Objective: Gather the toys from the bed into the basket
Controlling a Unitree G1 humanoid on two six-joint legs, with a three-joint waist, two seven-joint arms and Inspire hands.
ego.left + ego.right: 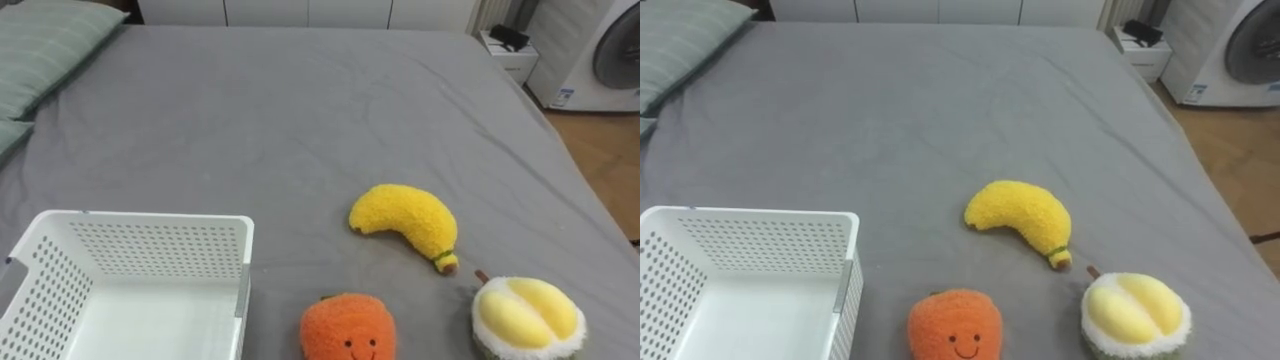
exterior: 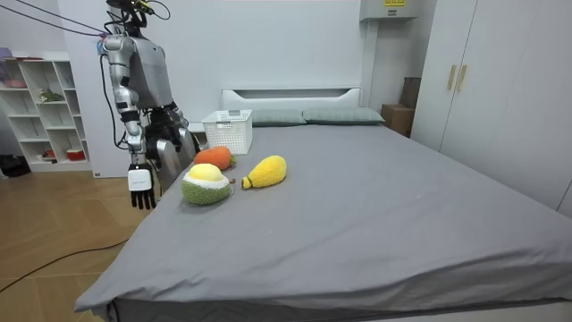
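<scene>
Toys (banana (image 1: pixel 405 222), orange (image 1: pixel 347 327), durian (image 1: pixel 527 318)) lie lower right on the bed (image 1: pixel 300 110), white basket (image 1: pixel 150 250) lower left, while the right hand (image 2: pixel 140 190) hangs slack-fingered beside the bed.

You have no wording here that can be read. Past the far right corner of the bed (image 1: pixel 300 120), the washing machine (image 1: pixel 600 50) carries a small sticker (image 1: pixel 566 96) low on its front, and its bluish marks are too small to make out. In the room view, a yellow label (image 2: pixel 391 3) sits on the white box (image 2: pixel 380 12) high on the wall above the headboard (image 2: pixel 290 94). Its dark print is too small to read.
</scene>
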